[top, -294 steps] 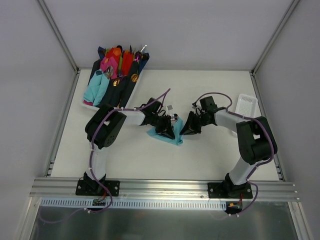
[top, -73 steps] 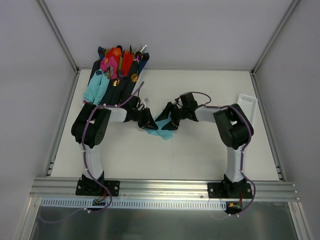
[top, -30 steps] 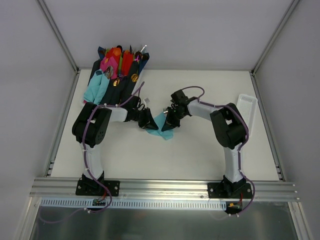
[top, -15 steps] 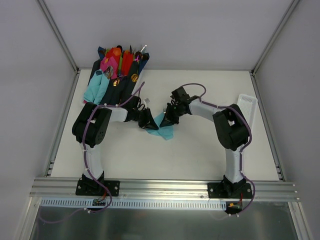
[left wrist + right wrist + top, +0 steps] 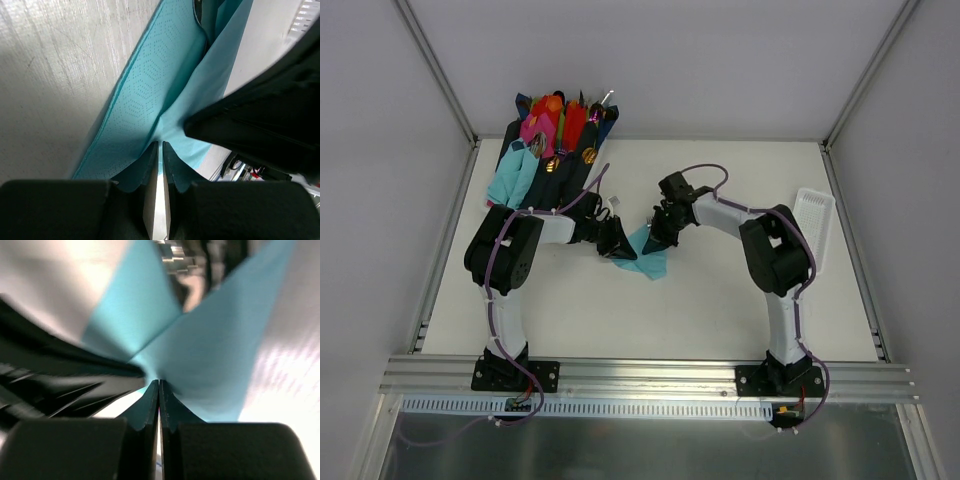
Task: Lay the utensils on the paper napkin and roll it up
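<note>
Slanting toward near-right, paper napkin (image 5: 650, 262) lies folded.

No text, label, brand, number or sign can be read in any view. The napkin (image 5: 150, 100) carries only an embossed dot pattern, with no lettering on it.

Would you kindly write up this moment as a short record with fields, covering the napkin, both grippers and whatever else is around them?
paper napkin: teal, creased into a fold, spanning the two grippers
left gripper: shut on the paper napkin's edge
right gripper: shut on the paper napkin's edge
utensils: not clearly visible; possibly hidden inside the fold
napkin bundles: pink, red, navy and teal, heaped at the far left
white basket: at the right side, apart from both arms
</note>
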Robot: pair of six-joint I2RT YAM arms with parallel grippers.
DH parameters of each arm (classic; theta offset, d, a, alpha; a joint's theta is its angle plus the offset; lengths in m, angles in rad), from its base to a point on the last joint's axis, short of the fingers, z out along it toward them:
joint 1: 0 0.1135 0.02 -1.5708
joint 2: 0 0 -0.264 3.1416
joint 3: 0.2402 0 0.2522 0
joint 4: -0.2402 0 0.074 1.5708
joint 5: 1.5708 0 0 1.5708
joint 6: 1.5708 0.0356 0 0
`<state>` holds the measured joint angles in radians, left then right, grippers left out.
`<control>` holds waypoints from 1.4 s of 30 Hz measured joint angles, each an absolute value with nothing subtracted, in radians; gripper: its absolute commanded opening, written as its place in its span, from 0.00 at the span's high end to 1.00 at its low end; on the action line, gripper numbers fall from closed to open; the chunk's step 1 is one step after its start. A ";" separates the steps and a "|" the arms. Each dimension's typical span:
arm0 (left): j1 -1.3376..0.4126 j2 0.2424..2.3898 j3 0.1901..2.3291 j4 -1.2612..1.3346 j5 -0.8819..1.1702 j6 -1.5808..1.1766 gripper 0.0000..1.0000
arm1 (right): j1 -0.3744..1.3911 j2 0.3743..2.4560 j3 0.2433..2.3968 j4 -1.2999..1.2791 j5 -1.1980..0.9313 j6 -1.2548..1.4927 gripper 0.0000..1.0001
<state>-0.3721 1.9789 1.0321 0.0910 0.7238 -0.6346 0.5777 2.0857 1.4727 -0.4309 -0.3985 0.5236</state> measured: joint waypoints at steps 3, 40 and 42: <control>-0.372 1.979 1.032 0.091 0.724 -0.634 0.90 | 0.582 2.124 1.478 -0.468 -0.380 0.505 0.98; -0.372 1.979 1.032 0.090 0.724 -0.633 0.91 | 0.599 2.101 1.541 -0.562 -0.320 0.402 0.89; -0.372 1.979 1.032 0.090 0.724 -0.633 0.91 | 0.598 2.106 1.527 -0.560 -0.314 0.402 0.90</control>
<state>-0.3721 1.9789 1.0321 0.0898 0.7242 -0.6331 0.5980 2.1059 1.5272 -0.5598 -0.3141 0.4023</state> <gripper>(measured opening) 0.093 0.106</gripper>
